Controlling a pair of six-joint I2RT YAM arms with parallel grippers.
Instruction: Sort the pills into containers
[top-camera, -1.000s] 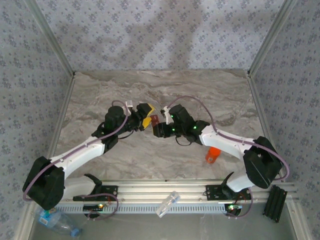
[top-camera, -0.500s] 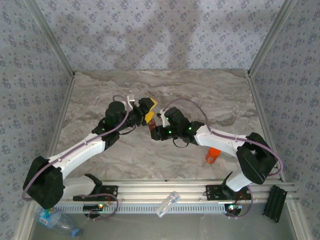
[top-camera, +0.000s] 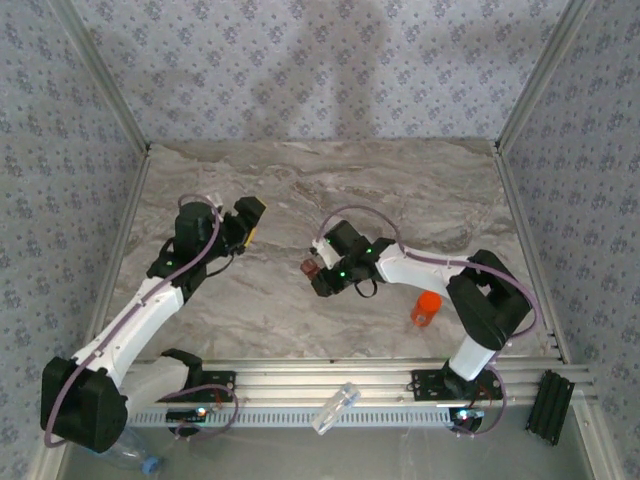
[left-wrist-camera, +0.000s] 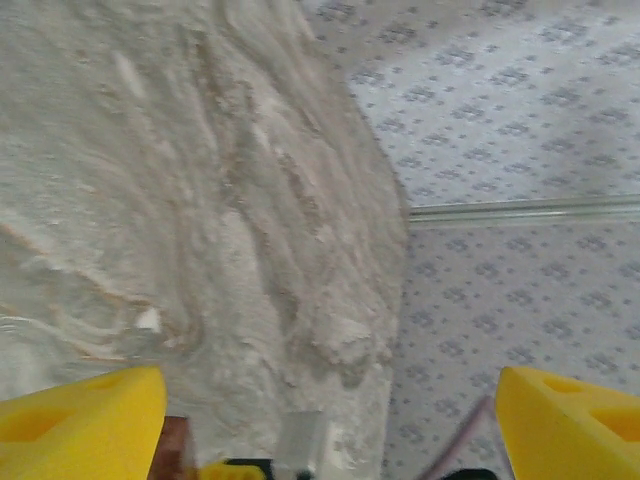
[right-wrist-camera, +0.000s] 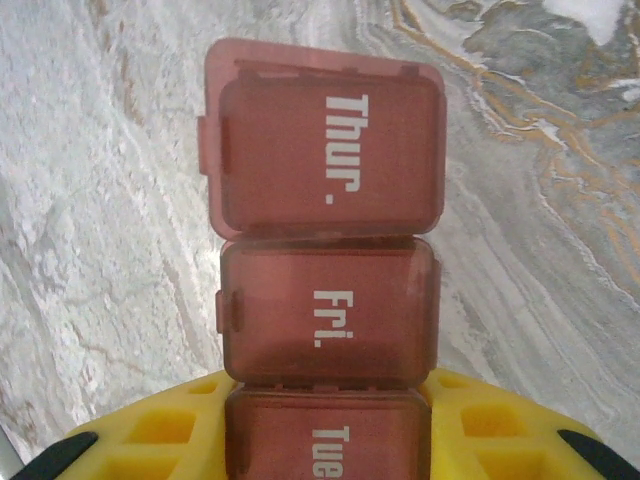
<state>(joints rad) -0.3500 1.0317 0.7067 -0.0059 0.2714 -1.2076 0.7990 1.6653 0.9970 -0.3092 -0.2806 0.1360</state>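
Pill bottle (top-camera: 427, 308): small, orange-red, cylindrical

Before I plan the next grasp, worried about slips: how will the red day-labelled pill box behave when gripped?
Probably stiff: the pill box juts straight out of the right pincer, clamped at one end only. Likely slippery, since its plastic looks smooth and glossy. Its thin snap lids might pop if squeezed hard.
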